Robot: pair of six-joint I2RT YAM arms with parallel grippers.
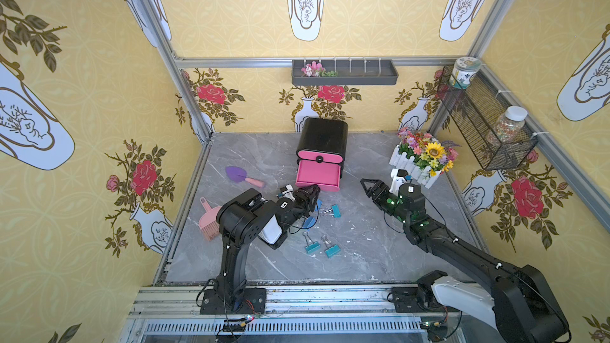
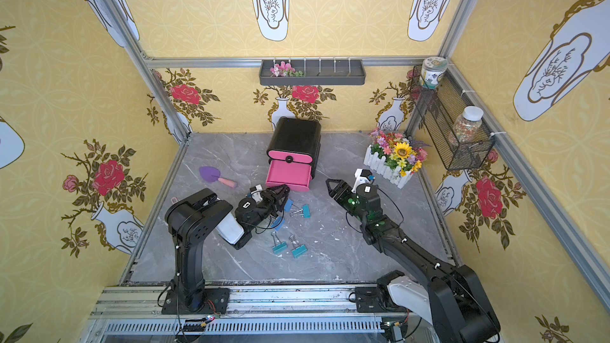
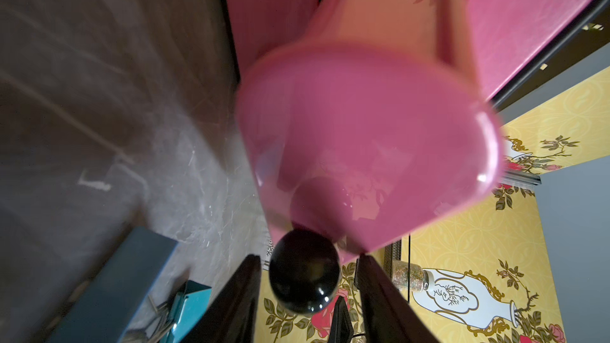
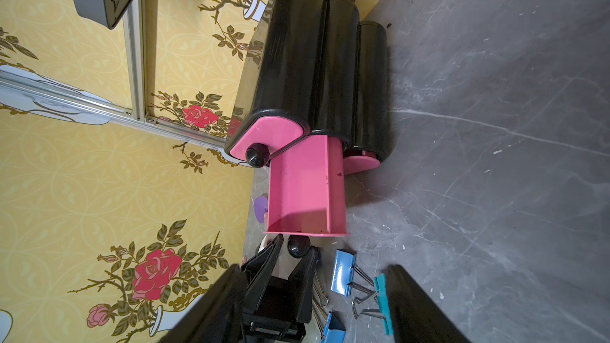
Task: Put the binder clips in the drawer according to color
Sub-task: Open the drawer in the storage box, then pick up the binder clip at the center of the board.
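Observation:
The drawer cabinet (image 1: 323, 140) is black with pink fronts and stands at the back of the table. Its middle drawer (image 1: 318, 176) is pulled out, and its inside (image 4: 300, 189) looks empty. My left gripper (image 1: 315, 189) is open, one finger on each side of that drawer's black knob (image 3: 303, 275), with gaps both sides. Two blue binder clips (image 1: 308, 222) (image 4: 343, 272) lie beside it. Three teal clips (image 1: 336, 211) (image 1: 312, 247) (image 1: 331, 250) lie on the table in front. My right gripper (image 1: 365, 187) hangs open and empty, right of the drawer.
A purple trowel (image 1: 237, 174) and a pink hand brush (image 1: 209, 220) lie at the left. A white flower box (image 1: 419, 156) stands at the back right. A wire basket (image 1: 478, 126) with jars hangs on the right wall, and a grey shelf (image 1: 345, 73) on the back wall.

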